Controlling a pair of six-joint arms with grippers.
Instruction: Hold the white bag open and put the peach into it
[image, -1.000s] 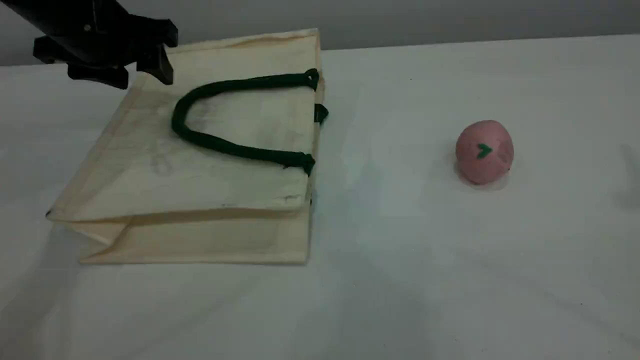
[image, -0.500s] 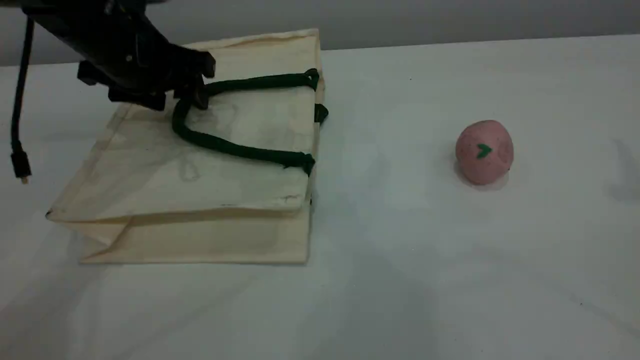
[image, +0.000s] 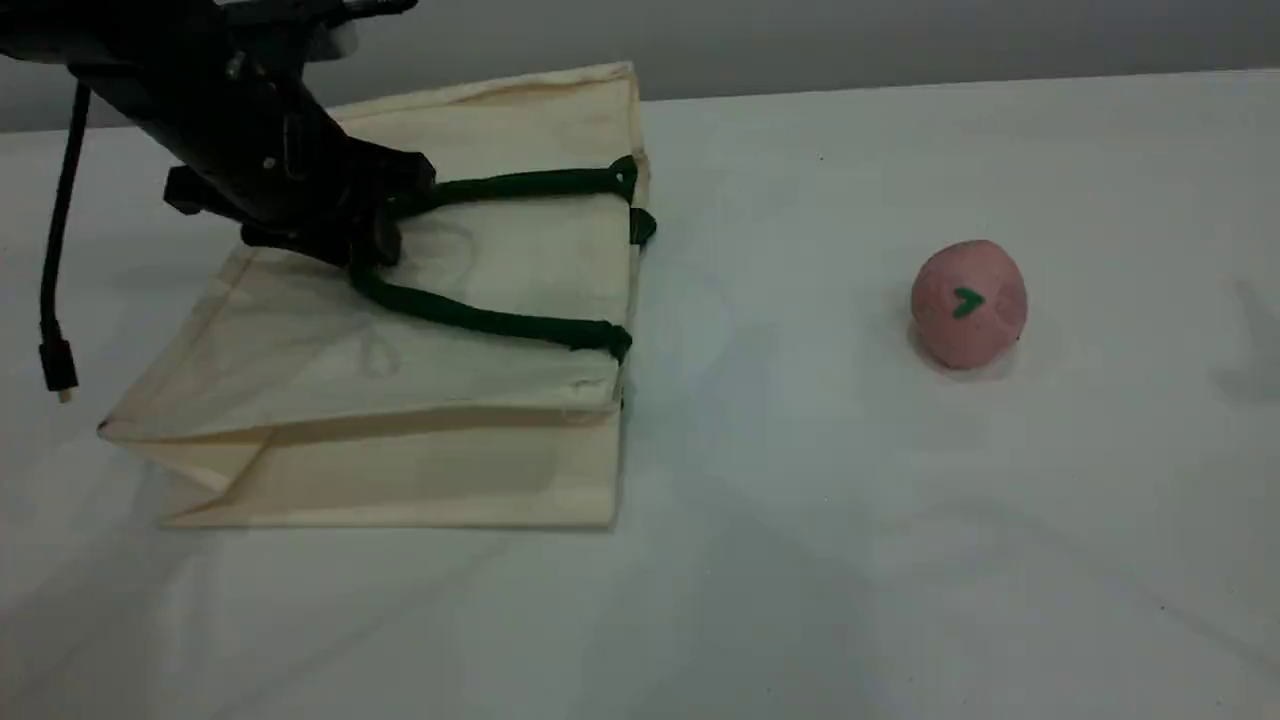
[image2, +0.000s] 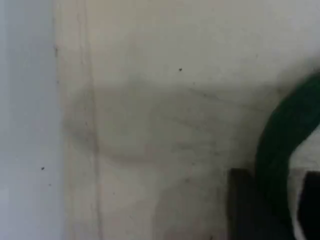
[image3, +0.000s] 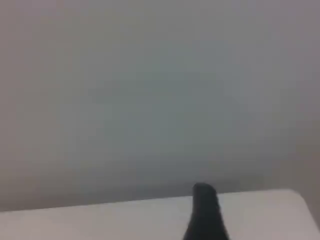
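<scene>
The white bag (image: 450, 380) lies flat on the left of the table, its mouth facing right toward the peach. My left gripper (image: 375, 235) sits at the bend of the upper green rope handle (image: 500, 325) and is shut on it, the loop keeping its wide U shape. In the left wrist view the green handle (image2: 285, 145) runs between two dark fingers (image2: 240, 205) over the cream fabric (image2: 160, 125). The pink peach (image: 968, 303) rests alone on the table at the right. Only one fingertip (image3: 205, 212) of my right gripper shows, above a table edge facing a grey wall.
A black cable with a plug (image: 58, 365) dangles from the left arm beside the bag's left side. The white table (image: 800, 500) stretches between the bag and the peach. A grey wall stands behind.
My left gripper came down from the bag's far left corner onto the handle's bend and closed on it. The handle loop is still a U, about as wide as before.
</scene>
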